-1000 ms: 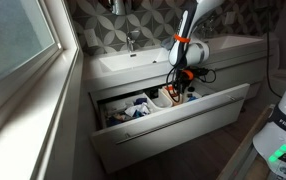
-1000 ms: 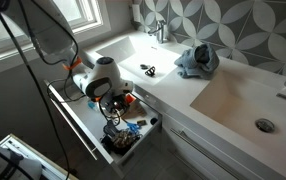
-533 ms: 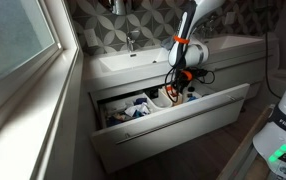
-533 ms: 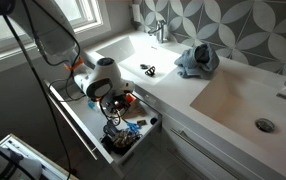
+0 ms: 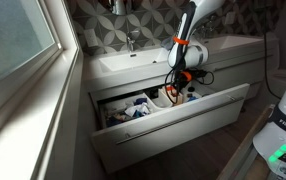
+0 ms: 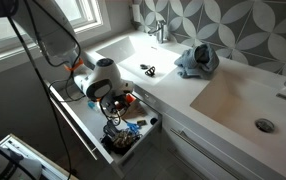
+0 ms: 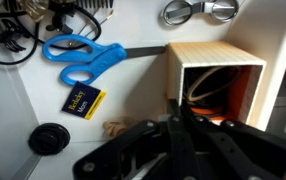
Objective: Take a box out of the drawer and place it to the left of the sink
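A small open wooden box (image 7: 213, 54) with orange and white items inside lies in the open drawer (image 5: 178, 118), which also shows in an exterior view (image 6: 81, 128). My gripper (image 7: 173, 108) is down in the drawer, its fingers closed together on the box's left wall. It hangs below the counter edge in both exterior views (image 5: 174, 94) (image 6: 114, 104). The sink (image 5: 133, 63) sits above the drawer, with its basin (image 6: 233, 100) to one side.
Blue scissors (image 7: 78, 60), a small black-and-yellow pack (image 7: 83, 102), a black round cap (image 7: 48, 140) and metal rings (image 7: 195, 11) lie in the drawer. A blue-grey cloth (image 6: 195, 60) lies on the counter and a small dark item (image 6: 148, 70) in the sink basin. A window sill (image 5: 28, 110) runs alongside.
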`<state>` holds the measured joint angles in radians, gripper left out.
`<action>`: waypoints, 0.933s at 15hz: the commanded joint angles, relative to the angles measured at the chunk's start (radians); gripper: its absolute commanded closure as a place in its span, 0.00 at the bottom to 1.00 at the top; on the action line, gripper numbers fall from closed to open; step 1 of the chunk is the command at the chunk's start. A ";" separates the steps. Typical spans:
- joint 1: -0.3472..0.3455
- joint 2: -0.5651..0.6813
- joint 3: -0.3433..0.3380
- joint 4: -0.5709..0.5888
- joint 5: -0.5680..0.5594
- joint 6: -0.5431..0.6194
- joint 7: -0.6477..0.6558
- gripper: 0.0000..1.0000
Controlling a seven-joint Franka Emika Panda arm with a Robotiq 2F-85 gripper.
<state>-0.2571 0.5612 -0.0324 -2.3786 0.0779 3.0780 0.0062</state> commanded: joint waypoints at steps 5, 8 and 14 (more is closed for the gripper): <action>-0.019 -0.256 -0.022 -0.124 0.000 -0.149 -0.049 0.99; -0.030 -0.371 -0.032 -0.147 0.015 -0.290 -0.098 0.99; -0.014 -0.590 -0.129 -0.122 -0.003 -0.583 -0.101 0.99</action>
<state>-0.2788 0.0951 -0.1145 -2.4878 0.0769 2.6126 -0.0940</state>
